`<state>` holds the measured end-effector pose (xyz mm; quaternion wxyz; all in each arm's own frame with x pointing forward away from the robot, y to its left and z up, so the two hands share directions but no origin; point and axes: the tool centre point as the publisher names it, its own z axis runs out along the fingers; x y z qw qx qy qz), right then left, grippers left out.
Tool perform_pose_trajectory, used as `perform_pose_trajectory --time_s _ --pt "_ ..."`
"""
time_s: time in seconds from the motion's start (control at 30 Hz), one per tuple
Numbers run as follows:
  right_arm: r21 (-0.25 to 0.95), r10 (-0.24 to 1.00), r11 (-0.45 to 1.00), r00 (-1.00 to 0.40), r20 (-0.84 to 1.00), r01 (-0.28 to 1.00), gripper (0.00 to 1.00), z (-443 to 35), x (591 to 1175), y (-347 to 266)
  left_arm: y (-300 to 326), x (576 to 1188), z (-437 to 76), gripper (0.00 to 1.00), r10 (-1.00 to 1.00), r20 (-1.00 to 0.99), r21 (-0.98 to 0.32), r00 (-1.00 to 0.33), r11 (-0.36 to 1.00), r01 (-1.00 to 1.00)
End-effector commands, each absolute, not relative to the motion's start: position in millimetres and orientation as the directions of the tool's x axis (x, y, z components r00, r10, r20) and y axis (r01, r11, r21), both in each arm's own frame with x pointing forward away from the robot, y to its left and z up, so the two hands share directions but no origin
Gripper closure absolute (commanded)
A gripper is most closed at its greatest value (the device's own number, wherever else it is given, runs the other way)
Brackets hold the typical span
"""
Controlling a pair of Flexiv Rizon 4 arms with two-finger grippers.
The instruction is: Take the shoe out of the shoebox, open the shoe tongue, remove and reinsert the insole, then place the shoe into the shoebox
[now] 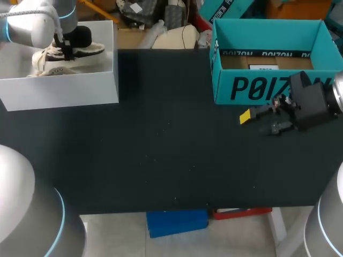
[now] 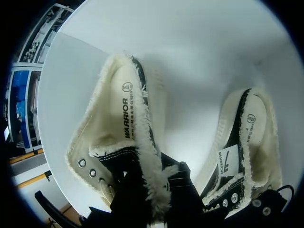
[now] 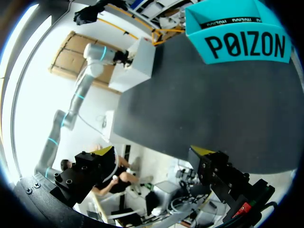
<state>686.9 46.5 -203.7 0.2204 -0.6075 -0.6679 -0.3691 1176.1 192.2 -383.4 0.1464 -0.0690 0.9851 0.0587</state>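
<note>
place: robot lab | evidence: left arm [image 1: 27, 24], right arm [image 1: 337, 92], black table [image 1: 161, 139]

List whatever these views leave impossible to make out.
Left gripper: whether it holds the shoe. Head view, the arm covers it; left wrist view, the fleece collar hides the contact.
Second shoe: its toe, cut off by the left wrist view's rim.
Shoe's insole: its front, under the tongue, left wrist view.
Teal box: its near floor, behind the front wall, head view.
</note>
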Motion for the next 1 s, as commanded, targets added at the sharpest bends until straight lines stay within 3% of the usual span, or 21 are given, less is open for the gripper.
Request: perform_pose_trajectory --time_s 0.03,0.07,0.1,0.13,0.17,0.2,0.23,0.27,0.33,0.4,0.63,0.8,0.87,0.97,1.0 --pt "0.224 0.651 -0.011 -0.164 0.742 0.974 0.0 -204 687 47 192 1175 -384 1.0 -0.115 -0.3 0.104 -0.947 0.983 -0.153" --pt "0.224 0.651 -0.011 -0.164 0.742 0.974 0.0 -204 687 47 193 1175 -384 0.89 -0.116 -0.299 0.104 -0.947 0.983 -0.153" --pt "0.224 0.651 -0.011 -0.164 0.742 0.974 0.0 -204 687 47 193 1175 -384 0.69 -0.116 -0.3 0.104 -0.947 0.983 -0.153" --pt "0.224 0.651 -0.011 -0.164 0.742 0.974 0.0 -204 687 47 194 1176 -383 0.36 -0.116 -0.302 0.105 -0.946 0.982 -0.154" --pt "0.224 0.651 -0.011 -0.164 0.742 0.974 0.0 -204 687 47 194 1176 -380 0.16 -0.117 -0.301 0.104 -0.946 0.982 -0.155" --pt "0.224 0.651 -0.011 -0.164 0.742 0.974 0.0 -204 687 47 194 1176 -378 0.08 -0.118 -0.301 0.103 -0.946 0.983 -0.155" --pt "0.224 0.651 -0.011 -0.164 0.742 0.974 0.0 -204 687 47 194 1176 -376 0.05 -0.118 -0.301 0.099 -0.946 0.983 -0.155" --pt "0.224 0.651 -0.011 -0.164 0.742 0.974 0.0 -204 687 47 193 1175 -373 0.09 -0.119 -0.29 0.09 -0.95 0.984 -0.151" --pt "0.224 0.651 -0.011 -0.164 0.742 0.974 0.0 -204 687 47 192 1174 -366 0.28 -0.122 -0.292 0.092 -0.948 0.984 -0.155" --pt "0.224 0.651 -0.011 -0.164 0.742 0.974 0.0 -204 687 47 191 1172 -359 0.31 -0.112 -0.299 0.091 -0.948 0.985 -0.145" --pt "0.224 0.651 -0.011 -0.164 0.742 0.974 0.0 -204 687 47 188 1169 -334 0.25 -0.135 -0.298 0.068 -0.945 0.985 -0.162" --pt "0.224 0.651 -0.011 -0.164 0.742 0.974 0.0 -204 687 47 183 1164 -308 0.32 -0.181 -0.26 0.046 -0.948 0.979 -0.199" --pt "0.224 0.651 -0.011 -0.164 0.742 0.974 0.0 -204 687 47 181 1160 -297 0.27 -0.193 -0.218 0.038 -0.957 0.978 -0.206" --pt "0.224 0.651 -0.011 -0.164 0.742 0.974 0.0 -204 687 47 177 1152 -282 0.01 -0.223 -0.147 0.028 -0.964 0.973 -0.229" --pt "0.224 0.651 -0.011 -0.164 0.742 0.974 0.0 -204 687 47 176 1149 -278 0.0 -0.229 -0.123 0.029 -0.966 0.972 -0.234"
